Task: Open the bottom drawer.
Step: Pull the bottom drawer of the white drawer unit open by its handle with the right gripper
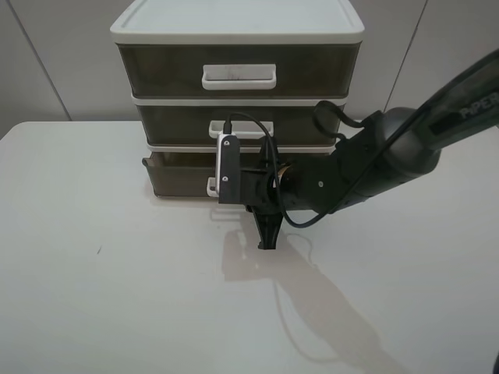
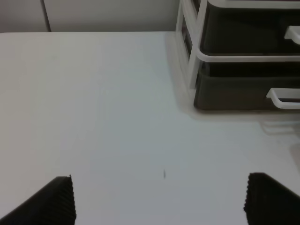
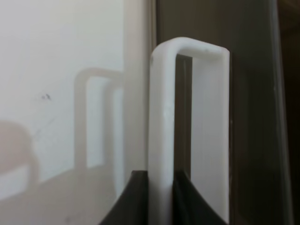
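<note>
The cabinet [image 1: 234,31] stands at the back of the white surface [image 1: 101,296], its three drawer fronts facing the high camera. The bottom drawer [image 1: 179,178] sits lowest in the white frame, under the middle drawer [image 1: 175,123] and the top drawer [image 1: 156,70]. It is smoky brown and see-through, wide and shallow. Its long axis runs left to right across the cabinet front, level with the surface. Its front appears to stand slightly forward of the frame.

The right arm [image 1: 382,152] reaches in from the right and across the middle, ending at the centre of the drawer's front. Its wrist camera housing [image 1: 228,167] hides most of the handle [image 1: 210,186] from above. In the right wrist view the right fingers [image 3: 136,199] are closed on the front bar of the white loop handle [image 3: 161,117], one dark finger on each side of it.

The left fingers [image 2: 54,204] are spread wide, with only bare surface [image 2: 117,117] between them and nothing in their hold. They hang well apart from the cabinet. That view shows the bottom drawer [image 2: 234,91] and its handle [image 2: 283,98] off to one side.
</note>
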You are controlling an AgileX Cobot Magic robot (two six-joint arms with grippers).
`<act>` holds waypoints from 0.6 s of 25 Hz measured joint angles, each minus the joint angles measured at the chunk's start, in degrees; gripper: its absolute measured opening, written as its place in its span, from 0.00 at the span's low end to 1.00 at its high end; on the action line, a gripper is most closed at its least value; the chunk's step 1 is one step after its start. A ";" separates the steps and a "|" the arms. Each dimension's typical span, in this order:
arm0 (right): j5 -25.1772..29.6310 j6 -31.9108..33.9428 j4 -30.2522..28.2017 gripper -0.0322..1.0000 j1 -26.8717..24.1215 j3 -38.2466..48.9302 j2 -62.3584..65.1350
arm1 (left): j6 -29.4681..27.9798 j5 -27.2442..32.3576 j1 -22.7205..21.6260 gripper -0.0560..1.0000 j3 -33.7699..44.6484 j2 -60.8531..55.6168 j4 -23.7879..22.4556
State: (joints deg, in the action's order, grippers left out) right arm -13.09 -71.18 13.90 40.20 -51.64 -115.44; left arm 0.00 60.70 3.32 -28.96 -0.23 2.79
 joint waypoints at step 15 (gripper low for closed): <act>3.81 0.23 5.26 0.12 4.62 7.03 6.31 | 0.00 0.00 0.00 0.76 0.00 0.00 0.00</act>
State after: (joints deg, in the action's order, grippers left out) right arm -9.27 -70.95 19.16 44.82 -44.61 -109.13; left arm 0.00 60.70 3.32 -28.96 -0.23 2.79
